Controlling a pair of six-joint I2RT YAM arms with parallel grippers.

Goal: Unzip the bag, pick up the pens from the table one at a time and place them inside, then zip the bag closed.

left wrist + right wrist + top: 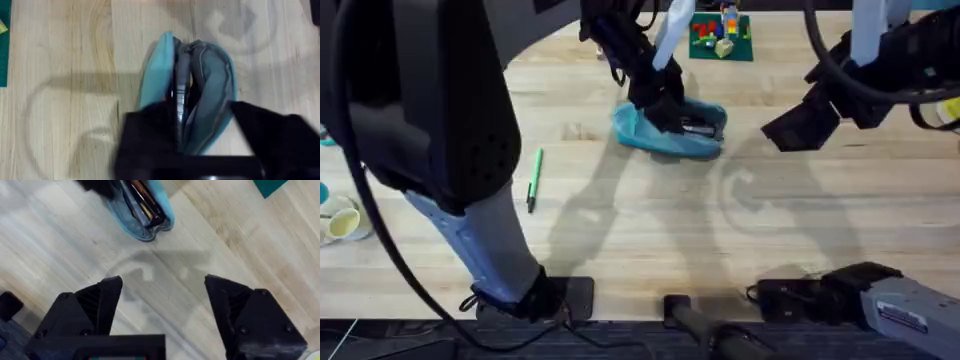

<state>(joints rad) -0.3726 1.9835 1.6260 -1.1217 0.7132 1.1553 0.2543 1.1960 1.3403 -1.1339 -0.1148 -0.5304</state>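
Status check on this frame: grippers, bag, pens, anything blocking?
Left gripper down at the open bag; right gripper open, hovering off the table. Green pen still out on the wood. Nothing blocking it.

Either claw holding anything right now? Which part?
Left claw is at the open mouth of the blue pouch; it is opening and grips nothing. Right claw is open, empty.

No legible text, label, brand, number or sign anywhere. Faint lines on a grey label plate (910,318) at lower right of the overhead frame, too small to read.
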